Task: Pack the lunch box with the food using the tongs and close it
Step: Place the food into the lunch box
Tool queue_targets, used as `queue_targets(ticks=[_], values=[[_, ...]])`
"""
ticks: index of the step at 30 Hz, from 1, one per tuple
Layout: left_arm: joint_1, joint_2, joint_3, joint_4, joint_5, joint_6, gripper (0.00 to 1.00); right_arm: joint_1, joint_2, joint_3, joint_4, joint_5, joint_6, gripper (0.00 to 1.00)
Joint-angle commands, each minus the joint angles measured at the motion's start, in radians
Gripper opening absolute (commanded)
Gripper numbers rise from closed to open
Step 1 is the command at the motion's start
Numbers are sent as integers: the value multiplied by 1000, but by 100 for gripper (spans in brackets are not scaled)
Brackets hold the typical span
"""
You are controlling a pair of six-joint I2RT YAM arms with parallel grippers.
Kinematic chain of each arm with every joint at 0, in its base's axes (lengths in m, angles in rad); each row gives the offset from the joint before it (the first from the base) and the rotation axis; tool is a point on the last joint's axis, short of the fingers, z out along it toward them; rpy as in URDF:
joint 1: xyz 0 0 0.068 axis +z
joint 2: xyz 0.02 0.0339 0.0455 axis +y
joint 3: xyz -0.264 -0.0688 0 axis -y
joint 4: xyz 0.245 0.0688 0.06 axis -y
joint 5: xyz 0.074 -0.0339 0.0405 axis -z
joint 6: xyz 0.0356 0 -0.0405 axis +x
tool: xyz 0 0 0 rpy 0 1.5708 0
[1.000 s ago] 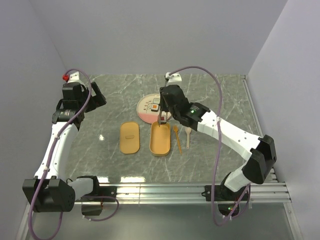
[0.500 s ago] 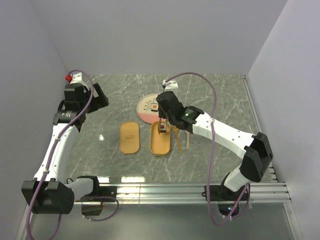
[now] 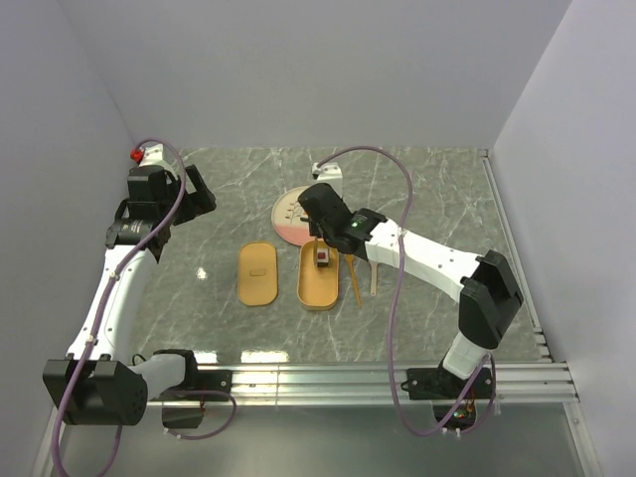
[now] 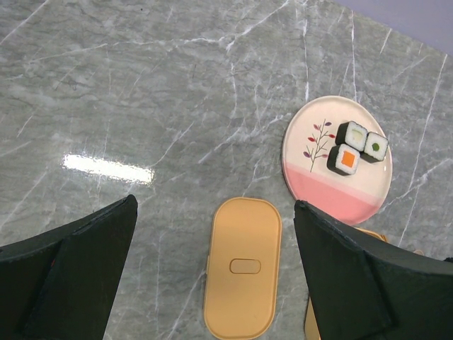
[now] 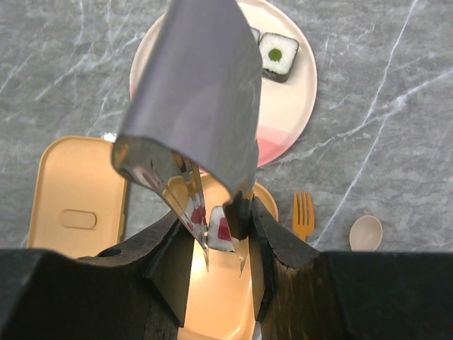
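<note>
Right gripper [image 5: 212,234] clenched on the tongs [image 5: 195,134], tips pinching a red-centred roll [image 5: 221,234] and hanging over the far end of the open lunch box base [image 3: 318,283], presumably so the piece drops inside rather than on the table [image 3: 427,189]. Lid [image 4: 242,273] lying flat just left of the base, out of the way until closing. Three more rolls [image 4: 357,145] waiting on the pink-and-cream plate [image 4: 311,177], just beyond the box. Orange fork [image 5: 303,214] and beige spoon [image 5: 366,232] resting right of the base, unused. Left gripper [image 4: 212,276] spread wide, grasping nothing, parked high at far left, clear of the packing.
</note>
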Motion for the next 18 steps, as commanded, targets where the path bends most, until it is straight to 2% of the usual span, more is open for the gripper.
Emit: queue_targets(ticks=[1,18], values=[[-3,-12,18,13,4,10,99,5,11,59,42,50,10,18],[-3,-12,9,18,4,12,99,-20,63,54,84,58,1,21]])
